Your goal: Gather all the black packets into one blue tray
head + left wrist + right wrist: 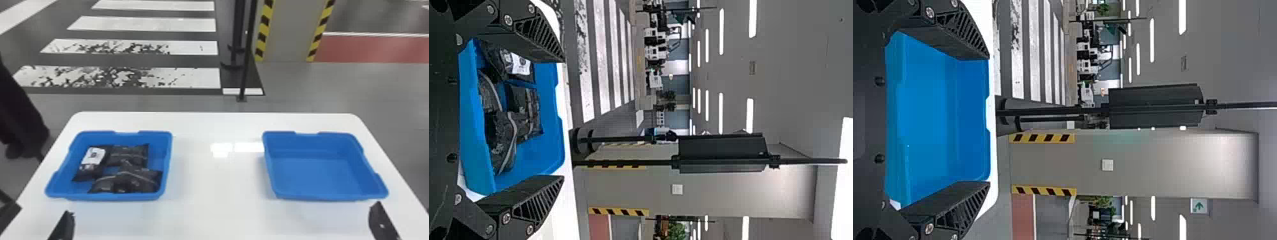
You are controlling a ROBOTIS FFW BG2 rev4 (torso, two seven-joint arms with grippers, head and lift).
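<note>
Several black packets (129,154) lie in the left blue tray (120,197); one of them, the labelled packet (94,156), has a white patch, and two others overlap near the front wall. The right blue tray (332,197) holds nothing. My left gripper (43,210) is in front of the left tray, and my right gripper (382,223) is by the right tray's front right corner. In the left wrist view, my left gripper (562,119) is open, with packets (524,110) visible beyond its spread fingers. My right gripper (988,120) is also open and empty in its wrist view.
Both trays stand on a white table (217,182), well apart, with bare tabletop between them. Behind the table, a thin black post (245,70) rises from the floor. A dark shape (22,124) stands beyond the table's left edge.
</note>
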